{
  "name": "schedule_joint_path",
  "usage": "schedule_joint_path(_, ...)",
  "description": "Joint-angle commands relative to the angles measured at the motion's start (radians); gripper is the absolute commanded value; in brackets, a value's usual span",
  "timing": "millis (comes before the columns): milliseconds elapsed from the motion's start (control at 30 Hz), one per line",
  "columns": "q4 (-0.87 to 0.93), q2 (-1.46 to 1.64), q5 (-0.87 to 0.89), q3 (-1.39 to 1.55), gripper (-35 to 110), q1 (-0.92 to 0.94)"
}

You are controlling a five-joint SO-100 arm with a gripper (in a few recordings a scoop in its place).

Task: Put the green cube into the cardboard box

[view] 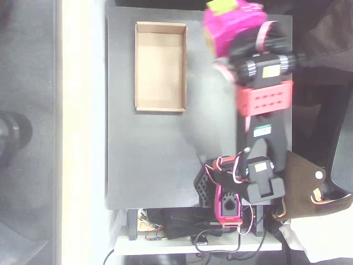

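- Your arm's bright pink claw point(234, 25) sits at the top edge of the overhead view, above the far right part of the dark grey desk point(149, 160).
- The small yellow-green cube point(220, 6) shows at the very top of the claw, touching the pink plastic and partly cut off by the frame edge.
- It looks as if the claw is clamped on the cube, but you cannot tell for sure: from above the fingers are hidden under the claw's own body, so whether they are apart or together stays unclear.
- The shallow tan cardboard box point(160, 106) lies on the desk in the upper left part of the view, its long side running from top to bottom of the picture.
- Its light-brown floor is bare and its low walls stand upright all around.
- The cube is outside the box, to the right of it and well apart from its right wall.
- Between the box and the claw you see a strip of bare dark desk.
- Below the claw, the arm continues with a black motor block with a yellow label point(268, 67), then a red perforated bracket point(265, 98), and runs down the right side of the desk to its black and pink base point(234, 187) near the lower edge.
- A tangle of cables point(182, 229) lies below the desk's near edge.
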Motion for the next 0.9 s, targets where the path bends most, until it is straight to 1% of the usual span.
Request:
schedule_joint_path(0,0.0,0.058,0.0,-0.026,3,-0.135)
schedule_joint_path(133,0.0,0.054,0.0,-0.023,3,-0.233)
schedule_joint_path(300,0.0,-0.015,0.0,-0.023,3,-0.305)
schedule_joint_path(867,0.012,-0.425,0.012,-0.021,3,-0.311)
